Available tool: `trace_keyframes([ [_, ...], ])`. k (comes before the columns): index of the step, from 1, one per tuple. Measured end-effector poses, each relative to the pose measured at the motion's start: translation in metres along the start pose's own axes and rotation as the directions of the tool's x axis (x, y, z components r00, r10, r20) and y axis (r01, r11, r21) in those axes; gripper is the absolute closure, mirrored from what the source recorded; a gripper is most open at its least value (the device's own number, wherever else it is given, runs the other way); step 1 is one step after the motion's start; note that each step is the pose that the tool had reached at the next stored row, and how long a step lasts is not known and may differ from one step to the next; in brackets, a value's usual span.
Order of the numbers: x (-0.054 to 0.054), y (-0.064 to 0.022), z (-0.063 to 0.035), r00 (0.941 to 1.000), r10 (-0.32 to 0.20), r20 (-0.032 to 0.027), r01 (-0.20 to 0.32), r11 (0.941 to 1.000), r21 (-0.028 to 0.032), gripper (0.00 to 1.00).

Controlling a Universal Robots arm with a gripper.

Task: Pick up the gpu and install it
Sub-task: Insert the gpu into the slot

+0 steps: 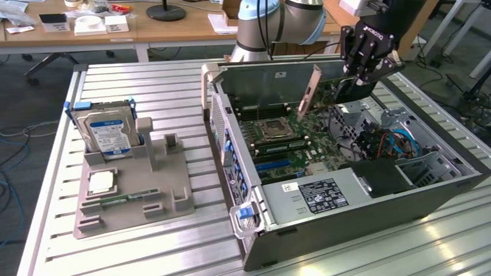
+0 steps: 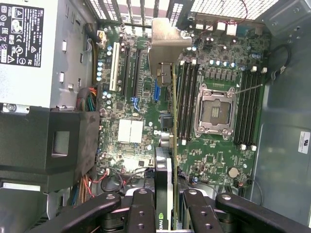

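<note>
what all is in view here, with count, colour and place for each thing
computer case: one, dark grey, open, on the table
motherboard: one, green, inside the case
gpu: one, black with silver bracket, edge-on over the motherboard, between the jaws
hard drive: one, silver with blue label, upright in the holder
memory stick: one, green, lying in the holder
holder: one, grey, exterior view's left of the case
table: one, silver slatted, under case and holder
gripper: one, black, shut on the gpu

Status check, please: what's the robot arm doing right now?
Gripper shut on gpu. Gpu on edge over the motherboard, inside the open case. Nothing seen blocking it.
</note>
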State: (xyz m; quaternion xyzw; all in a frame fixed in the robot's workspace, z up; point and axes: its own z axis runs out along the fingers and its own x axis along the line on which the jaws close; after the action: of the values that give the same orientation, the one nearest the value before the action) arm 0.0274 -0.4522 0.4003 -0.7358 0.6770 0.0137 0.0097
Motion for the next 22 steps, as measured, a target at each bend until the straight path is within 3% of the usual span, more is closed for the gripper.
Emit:
trace_keyframes([
  [14, 0.0, 0.0028, 0.0039, 1.0, 0.0, -0.0002, 0.0, 1.0, -0.0001, 0.73],
  [22, -0.001, 0.0174, 0.0063, 1.0, 0.0, -0.0002, 0.0, 1.0, 0.0014, 0.73],
])
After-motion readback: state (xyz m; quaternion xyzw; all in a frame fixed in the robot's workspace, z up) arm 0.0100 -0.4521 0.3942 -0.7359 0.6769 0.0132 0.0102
